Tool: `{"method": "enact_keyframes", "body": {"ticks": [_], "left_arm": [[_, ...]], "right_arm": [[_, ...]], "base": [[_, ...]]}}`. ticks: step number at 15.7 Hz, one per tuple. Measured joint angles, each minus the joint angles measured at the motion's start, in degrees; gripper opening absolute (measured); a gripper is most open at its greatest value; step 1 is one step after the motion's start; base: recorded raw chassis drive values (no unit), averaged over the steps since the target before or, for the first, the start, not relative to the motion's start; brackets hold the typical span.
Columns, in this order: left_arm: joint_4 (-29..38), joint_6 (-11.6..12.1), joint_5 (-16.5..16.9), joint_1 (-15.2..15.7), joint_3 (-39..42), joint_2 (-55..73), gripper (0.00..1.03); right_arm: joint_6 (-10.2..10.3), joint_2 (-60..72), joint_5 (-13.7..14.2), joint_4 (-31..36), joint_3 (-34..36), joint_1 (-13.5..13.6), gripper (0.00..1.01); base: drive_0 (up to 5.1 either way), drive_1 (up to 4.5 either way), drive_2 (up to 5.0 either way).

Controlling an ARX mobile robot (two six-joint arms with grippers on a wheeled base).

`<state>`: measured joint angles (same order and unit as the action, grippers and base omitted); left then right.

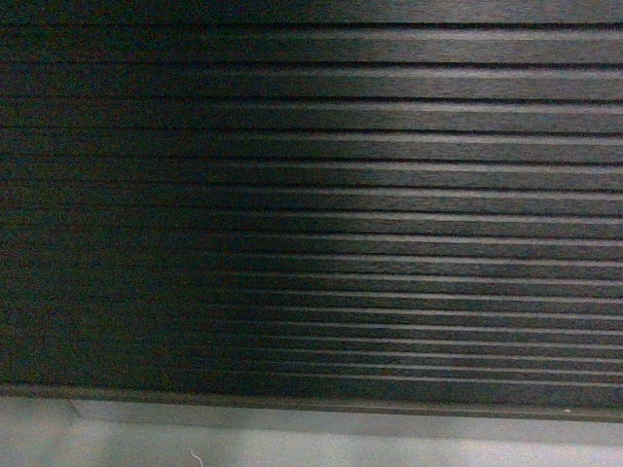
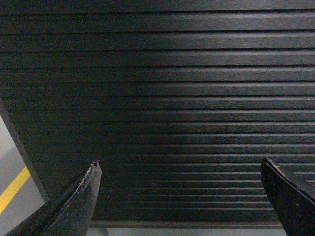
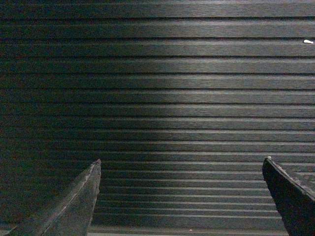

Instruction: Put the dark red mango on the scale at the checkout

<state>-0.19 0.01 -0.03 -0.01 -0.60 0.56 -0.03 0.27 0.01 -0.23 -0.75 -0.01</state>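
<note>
Wrist views: checkout front beyond spread, seemingly empty claws

- I can read no text, label, brand or number in any of my three views.
- The ribbed dark front panel of the checkout bears no lettering; a tiny white mark on it is illegible.

Mostly the checkout visible: dark brown-black front panel, horizontally ribbed, upright, nearly filling all three views. Lighter sheen across the ribs toward the right of the head view, bottom edge meeting pale grey floor. Mango and scale out of sight.
</note>
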Motion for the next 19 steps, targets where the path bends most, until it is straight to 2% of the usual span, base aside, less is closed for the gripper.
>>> {"method": "enact_keyframes", "body": {"ticks": [19], "left_arm": [[0.0, 0.0, 0.0, 0.0, 0.0, 0.0, 0.98]], "right_arm": [[0.0, 0.0, 0.0, 0.0, 0.0, 0.0, 0.98]], "base": [[0.0, 0.00, 0.0]]}}
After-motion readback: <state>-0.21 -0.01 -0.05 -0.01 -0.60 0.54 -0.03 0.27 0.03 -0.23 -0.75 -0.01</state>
